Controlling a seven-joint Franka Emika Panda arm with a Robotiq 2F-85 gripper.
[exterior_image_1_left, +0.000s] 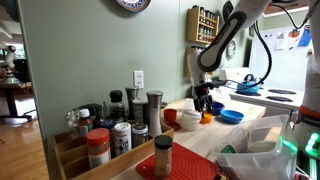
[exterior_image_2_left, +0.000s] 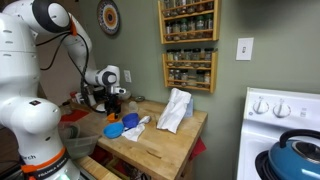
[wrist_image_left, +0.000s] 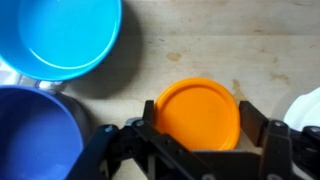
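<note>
Pincer (wrist_image_left: 198, 128) closed on the orange bowl (wrist_image_left: 197, 108), whose lower edge hides behind its frame

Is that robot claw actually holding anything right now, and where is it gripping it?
Seemingly yes: the gripper clamps the small orange bowl by opposite sides of its rim. Whether it is lifted cannot be told.
</note>
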